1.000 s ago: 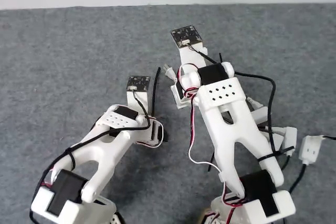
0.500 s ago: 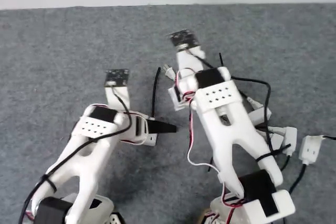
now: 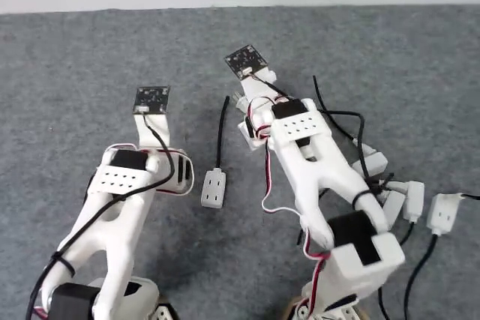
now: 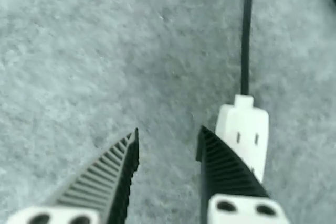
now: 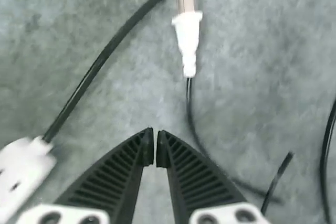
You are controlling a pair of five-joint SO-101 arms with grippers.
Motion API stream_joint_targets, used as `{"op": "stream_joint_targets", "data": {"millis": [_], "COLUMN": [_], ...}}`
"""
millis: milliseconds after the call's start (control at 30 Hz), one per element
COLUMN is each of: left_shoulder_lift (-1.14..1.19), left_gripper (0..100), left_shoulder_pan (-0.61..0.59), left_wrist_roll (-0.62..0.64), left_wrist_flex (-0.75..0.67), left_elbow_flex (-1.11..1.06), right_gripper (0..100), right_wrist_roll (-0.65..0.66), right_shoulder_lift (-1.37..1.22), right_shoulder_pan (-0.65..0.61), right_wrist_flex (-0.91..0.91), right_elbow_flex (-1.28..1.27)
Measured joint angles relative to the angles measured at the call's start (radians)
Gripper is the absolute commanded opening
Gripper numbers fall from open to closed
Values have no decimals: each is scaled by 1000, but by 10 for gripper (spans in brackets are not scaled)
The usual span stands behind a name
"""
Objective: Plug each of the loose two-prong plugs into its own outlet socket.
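White moulded plastic makes up the two-prong plug [image 5: 186, 24], so expect it to be light, hard and a little slick, with a thin black lead [image 5: 190, 103] behind it that bends freely and will probably tug it round as you lift. It lies flat on the grey mat [image 3: 90, 58] just ahead of the right gripper [image 5: 155, 135], its prongs [image 5: 185, 1] pointing away from that gripper. The jaws are pinched closed on nothing, so you must spread them before going down. Take the plug across its white body, behind the prongs, and leave the 2 metal blades free. The white outlet socket [image 4: 244, 129] lies just beside 1 finger of the left gripper [image 4: 168, 132], whose jaws stand apart and empty. Reckon on the socket being just as light and likely to skid on the mat when pushed, so pin it by its sides first. More white cord ends [image 3: 411, 201] lie near the right arm's base.
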State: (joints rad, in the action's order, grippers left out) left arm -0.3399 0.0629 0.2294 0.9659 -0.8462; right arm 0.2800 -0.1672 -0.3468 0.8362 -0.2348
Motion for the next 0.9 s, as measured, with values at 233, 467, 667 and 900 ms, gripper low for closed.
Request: {"op": "stream_joint_targets", "data": {"millis": [233,467,667,900], "left_shoulder_lift": [0,0,0,0], "left_gripper": [137,137,137,137], "left_shoulder_pan": [-12,-40,-40,-38], "left_wrist_roll": [-2,-2,-5,-5], "left_wrist_flex": [-11,-11,-11,-38], "left_elbow_flex": [0,0,0,0], "right_gripper": [125,125,117,6], "right_wrist_roll": [89,95,98,124], "right_shoulder_lift": [-101,-282,-486,-651], "right_shoulder_pan": [8,11,9,18], "right_wrist_flex": [-152,-170,-104,137], "right_elbow_flex": [0,135,402,730]}}
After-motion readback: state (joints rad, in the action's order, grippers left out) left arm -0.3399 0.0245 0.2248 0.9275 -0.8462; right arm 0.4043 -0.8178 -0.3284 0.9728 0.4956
